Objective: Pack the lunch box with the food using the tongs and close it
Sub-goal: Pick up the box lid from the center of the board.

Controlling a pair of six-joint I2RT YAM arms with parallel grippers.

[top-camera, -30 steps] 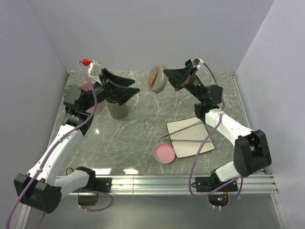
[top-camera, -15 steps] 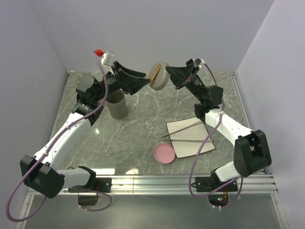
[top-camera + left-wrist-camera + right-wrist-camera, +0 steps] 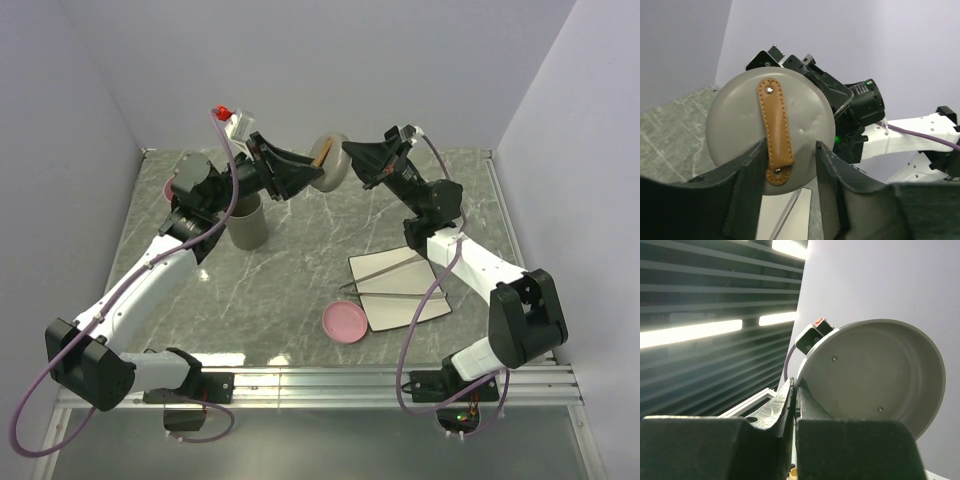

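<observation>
pinching grey lid [image 3: 805, 112] rim, right end effector [image 3: 794, 390], tan strap [image 3: 776, 125] between spread left end effector [image 3: 790, 147]

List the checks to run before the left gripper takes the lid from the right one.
1. Right gripper shut on the lid rim: ok.
2. Left gripper fingers either side of the tan strap: ok.
3. Left gripper closed on the lid: not ok, jaws open.
4. Lid held off the table: ok.
5. Tongs out of the way on the white plate: ok.
6. Food inside the grey container: cannot tell.
</observation>
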